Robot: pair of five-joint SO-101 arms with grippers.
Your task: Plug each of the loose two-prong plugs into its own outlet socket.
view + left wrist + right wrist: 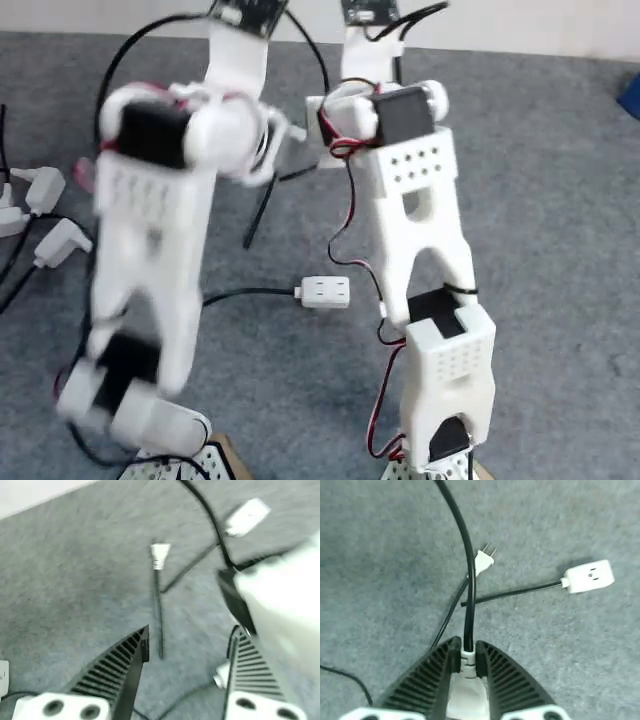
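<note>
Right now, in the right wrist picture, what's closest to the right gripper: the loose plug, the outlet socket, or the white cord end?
1. white cord end: clamped inside the right gripper.
2. loose plug: lying farther ahead, prongs pointing away.
3. outlet socket: farthest, off to one side.

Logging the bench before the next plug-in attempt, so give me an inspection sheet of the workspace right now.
Surface: grey carpet, flat.
Job's things: loose two-prong plug lying unplugged; outlet socket apart from it, empty; more white cord ends at the carpet's side.
Clutter: blue thing at the high view's edge.
Grippers: left gripper open, empty; right gripper shut on a white connector.
Cables: black cable runs from the connector past the plug; red wires along an arm.
Surroundings: pale strip beyond the carpet.
</note>
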